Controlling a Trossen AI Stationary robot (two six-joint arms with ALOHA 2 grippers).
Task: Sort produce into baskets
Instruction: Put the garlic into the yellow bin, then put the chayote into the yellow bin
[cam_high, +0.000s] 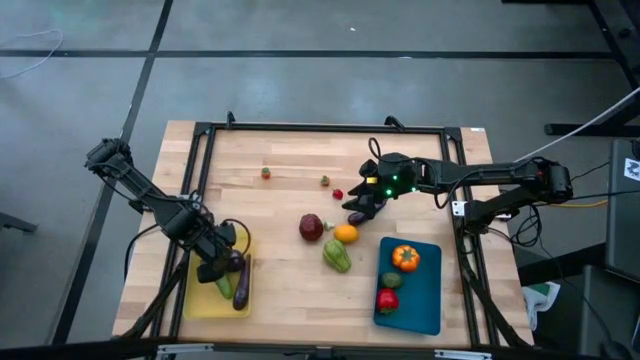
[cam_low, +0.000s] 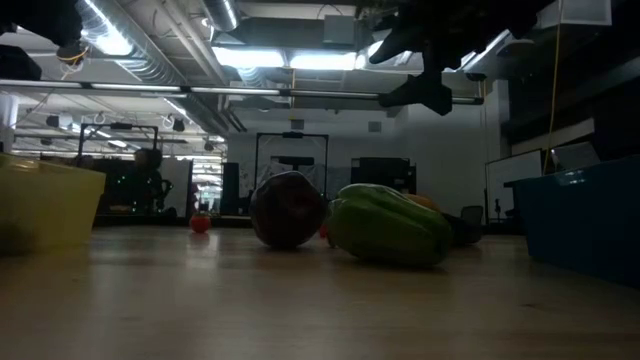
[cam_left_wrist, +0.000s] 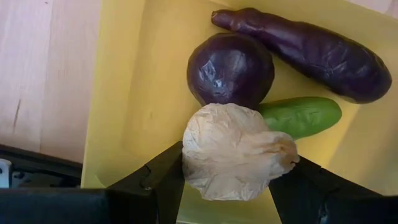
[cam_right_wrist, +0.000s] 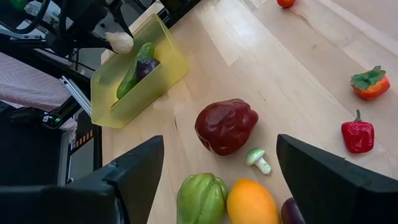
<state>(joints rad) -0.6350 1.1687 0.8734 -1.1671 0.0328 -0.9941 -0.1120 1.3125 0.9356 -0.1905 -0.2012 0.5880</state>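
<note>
You are partway through sorting. At the counter's (cam_high: 280, 300) near left, the left pincer (cam_left_wrist: 233, 186) hangs over the yellow basket (cam_high: 203, 303), pinching a pale garlic bulb (cam_left_wrist: 233, 152) not yet let go. Below it in the basket lie a round eggplant (cam_left_wrist: 230, 68), a long eggplant (cam_left_wrist: 308, 53) and a cucumber (cam_left_wrist: 301, 116).

At the near right, the blue basket (cam_high: 425, 300) holds an orange pepper (cam_high: 405, 258), a red pepper (cam_high: 387, 299) and a small green piece (cam_high: 391, 280) between them.

The right pincer (cam_right_wrist: 221, 180) hovers, spread and empty, over the cluster at the counter's middle. Waiting there are a dark red apple (cam_right_wrist: 226, 126), a green pepper (cam_right_wrist: 200, 199), an orange (cam_right_wrist: 252, 202), a tiny mushroom (cam_right_wrist: 257, 160) and a dark piece (cam_high: 357, 216) just beside the orange. Farther back lie three small red or orange pieces: one (cam_high: 267, 173) toward the left, another (cam_high: 325, 181) mid-counter, a third (cam_high: 338, 193) near it.

By my count six pieces are binned, one is in the grip, and about eight remain loose.
</note>
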